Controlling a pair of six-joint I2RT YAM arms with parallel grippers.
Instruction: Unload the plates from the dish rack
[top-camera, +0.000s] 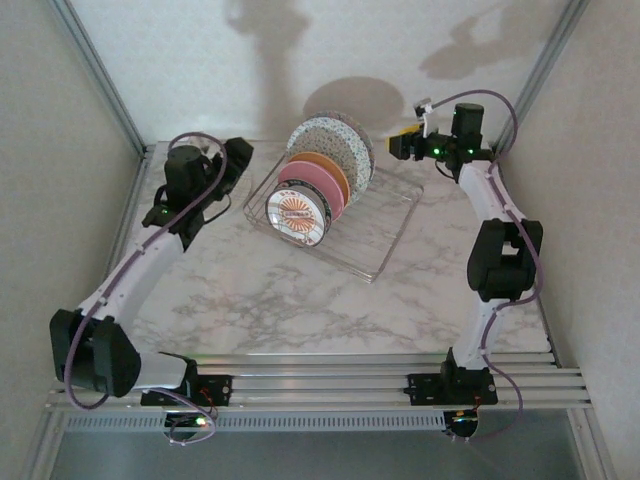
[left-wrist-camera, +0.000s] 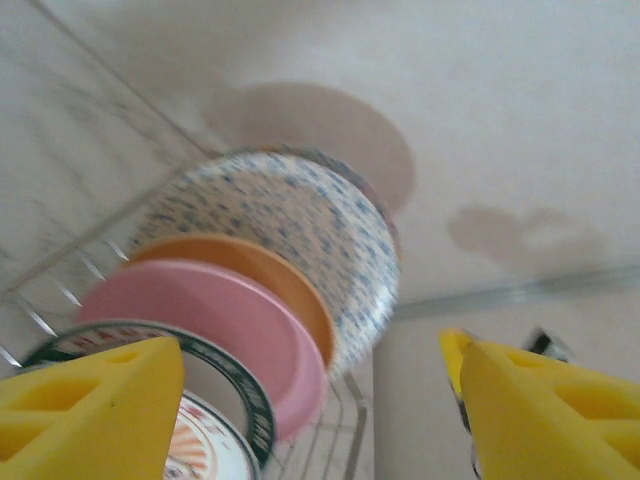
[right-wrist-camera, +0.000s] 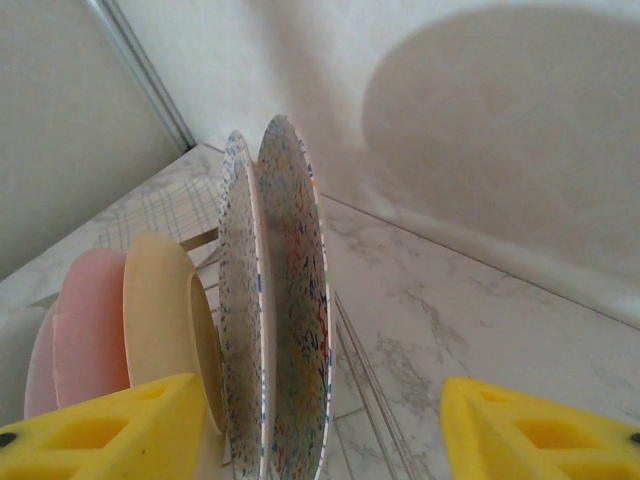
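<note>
The rack (top-camera: 372, 238) sits far-centre on the marble tabletop (top-camera: 280, 300), holding six upright plates: two speckled plates (top-camera: 335, 140) rearmost, then the orange plate (top-camera: 325, 170), pink plate (top-camera: 312, 190) and two white plates (top-camera: 300, 215). The left pincer (left-wrist-camera: 312, 380) hovers spread and empty left of the rack. The right pincer (right-wrist-camera: 322, 400), equally spread, is near the speckled pair.

Upright plates (left-wrist-camera: 262, 262) beyond wide-spread left gripper (left-wrist-camera: 310, 348)
</note>
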